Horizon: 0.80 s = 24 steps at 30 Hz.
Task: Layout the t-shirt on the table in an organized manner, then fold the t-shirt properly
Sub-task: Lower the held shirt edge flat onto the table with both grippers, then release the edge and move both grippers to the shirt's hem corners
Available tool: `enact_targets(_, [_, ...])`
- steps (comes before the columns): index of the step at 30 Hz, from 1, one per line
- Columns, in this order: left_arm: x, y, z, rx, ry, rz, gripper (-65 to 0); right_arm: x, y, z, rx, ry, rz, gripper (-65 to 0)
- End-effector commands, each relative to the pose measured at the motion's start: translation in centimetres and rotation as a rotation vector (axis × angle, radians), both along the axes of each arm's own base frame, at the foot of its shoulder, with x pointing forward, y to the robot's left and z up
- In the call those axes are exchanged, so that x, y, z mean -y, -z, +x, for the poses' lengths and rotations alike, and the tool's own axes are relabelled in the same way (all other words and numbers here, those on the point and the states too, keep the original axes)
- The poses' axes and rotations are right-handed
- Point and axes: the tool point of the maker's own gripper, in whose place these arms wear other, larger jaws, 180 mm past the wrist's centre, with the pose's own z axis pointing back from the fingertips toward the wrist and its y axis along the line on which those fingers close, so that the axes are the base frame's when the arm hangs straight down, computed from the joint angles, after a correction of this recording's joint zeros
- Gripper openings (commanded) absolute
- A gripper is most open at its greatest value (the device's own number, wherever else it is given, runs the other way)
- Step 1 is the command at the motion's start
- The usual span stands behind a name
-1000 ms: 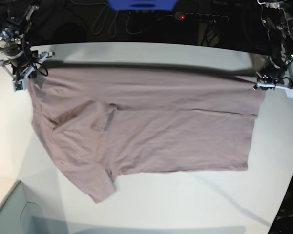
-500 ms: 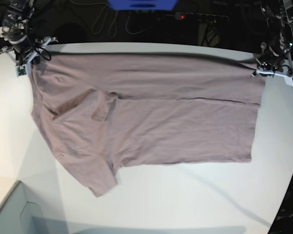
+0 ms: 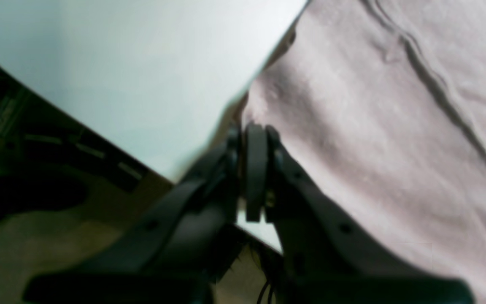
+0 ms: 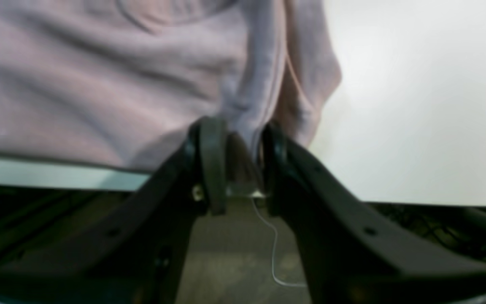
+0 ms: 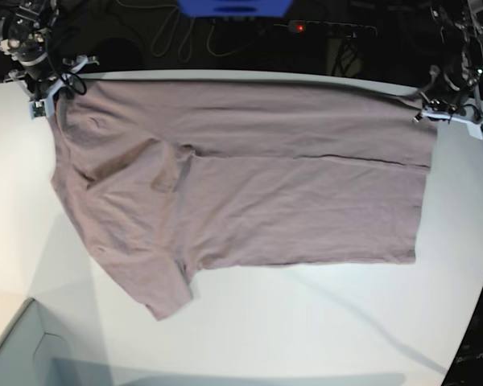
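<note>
We hold the t-shirt (image 5: 249,189) by two corners: our right claw (image 5: 44,88) at the upper left of the base view pinches a bunched fold between nearly shut jaws, and our left claw (image 5: 449,112) at the upper right is clamped tight on the hem edge. Over the last second both claws have carried the top edge toward the far rim of the tabletop (image 5: 306,338), so the cloth now lies flatter and more stretched. One sleeve at the lower left is folded askew, so the layout seems unfinished
</note>
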Motion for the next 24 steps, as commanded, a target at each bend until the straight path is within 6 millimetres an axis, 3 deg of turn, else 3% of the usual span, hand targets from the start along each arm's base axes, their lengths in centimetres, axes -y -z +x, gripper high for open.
enact_targets(1, [-1.0, -1.1, 0.7, 0.024, 0.009, 0.026, -64.8, 0.9, -1.0, 0.5, 0.04, 0.006, -0.014, -49.0])
enact_targets(5, [-1.2, -1.5, 0.6, 0.016, 0.021, 0.033, -59.3, 2.6, -1.9, 0.6, 0.09, 0.091, -0.005, -43.6])
enact_targets(10, [-0.9, -2.6, 1.4, 0.045, 0.037, 0.047, -41.7, 3.4, -2.8, 1.1, 0.128, 0.12, -0.008, -32.7])
enact_targets(13, [-0.9, -2.7, 1.6, 0.052, 0.036, 0.043, -32.8, 3.6, -4.4, 2.8, 0.179, 0.109, -0.032, -28.8])
enact_targets(17, [-1.2, -3.3, 2.5, 0.075, 0.031, 0.049, -24.8, 3.8, -6.8, 5.1, 0.253, 0.097, -0.063, -28.5])
enact_targets(24, [-3.7, -6.4, 5.9, 0.197, -0.051, 0.069, -21.2, 4.0, -10.2, 10.6, 0.397, 0.101, -0.065, -28.5])
